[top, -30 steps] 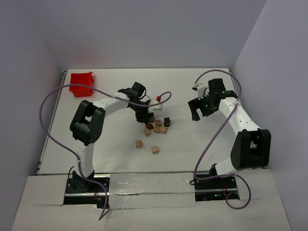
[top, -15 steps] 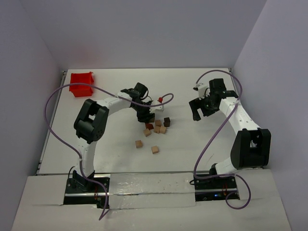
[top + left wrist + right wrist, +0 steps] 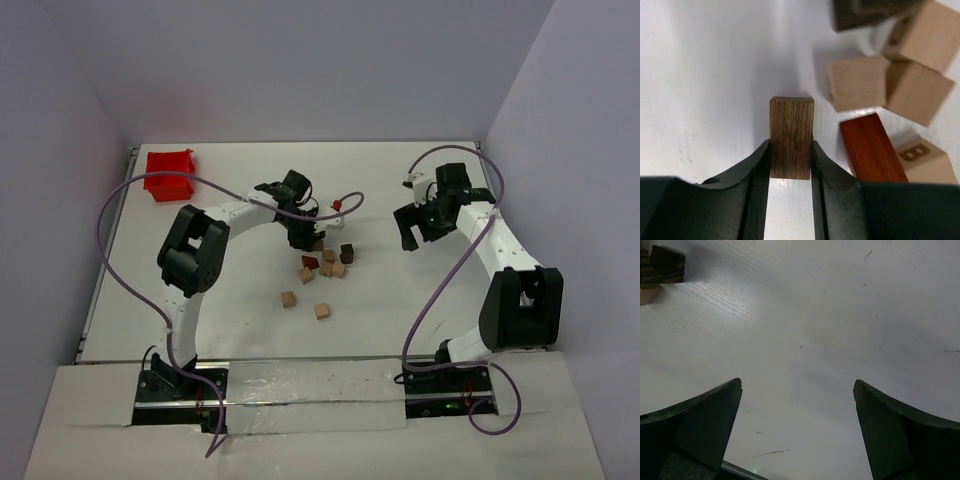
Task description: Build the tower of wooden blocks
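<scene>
Left jaws: clamped on the two sides of a brown block (image 3: pixel 791 137), at the frame centre in the top view.
Blocks (image 3: pixel 326 268): loose cluster on the worktop (image 3: pixel 400 300) just right of the held block; tan cubes (image 3: pixel 857 82), a reddish piece (image 3: pixel 872 147) and a dark cube (image 3: pixel 347 252).
Strays: two tan cubes (image 3: pixel 288 298) lower, apart from the cluster.
Right jaws: wide apart over bare worktop, right of centre.
Bin (image 3: pixel 168 175): red, upper left.
</scene>
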